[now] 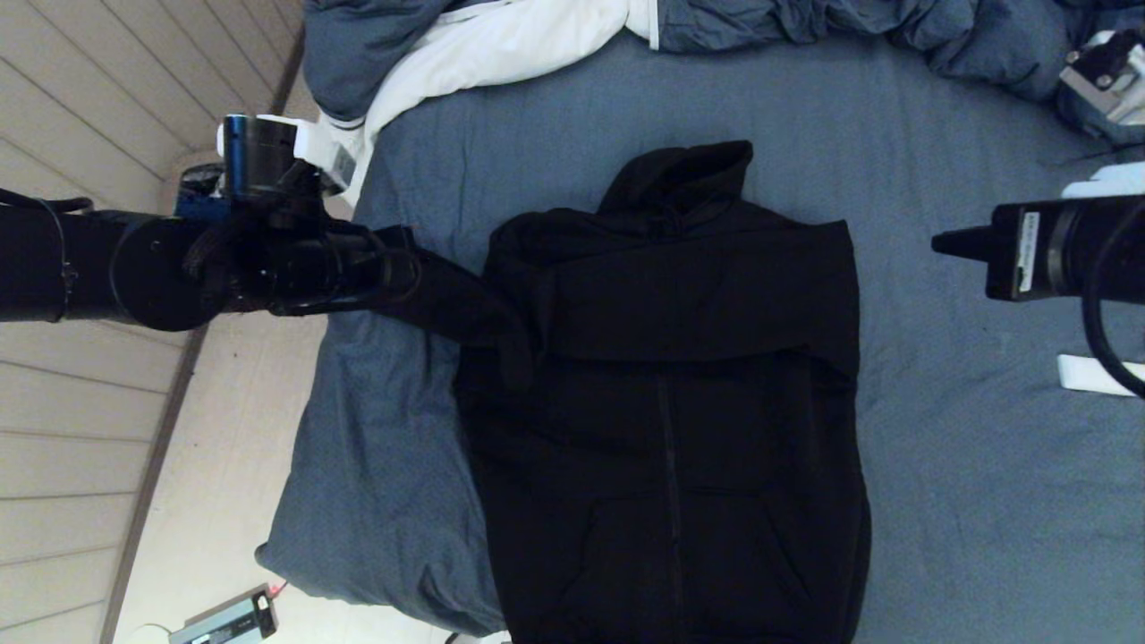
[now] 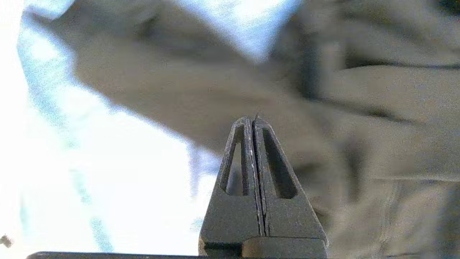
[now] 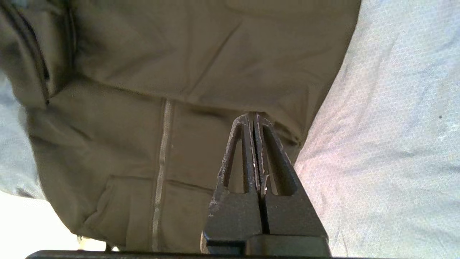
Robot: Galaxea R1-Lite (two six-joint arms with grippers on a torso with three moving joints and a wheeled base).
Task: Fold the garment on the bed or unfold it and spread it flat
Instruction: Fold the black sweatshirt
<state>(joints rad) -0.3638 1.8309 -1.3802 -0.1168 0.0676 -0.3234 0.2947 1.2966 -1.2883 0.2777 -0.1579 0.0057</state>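
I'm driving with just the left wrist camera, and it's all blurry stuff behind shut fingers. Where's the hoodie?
Observer: The head view shows the hoodie lying zipper-up on the bed, with one sleeve stretched out toward your left gripper.
Operator: What's my other arm doing?
Observer: The right gripper is shut and empty, over the sheet on the hoodie's right side.
Operator: Anything else on the bed?
Observer: A navy and white duvet is bunched up at the far end.

No readable text anywhere. White label (image 1: 1027,251) on right arm's wrist housing – print too small to read. Grey device (image 1: 225,619) on floor by bed corner – markings illegible. Nothing legible in either wrist view.
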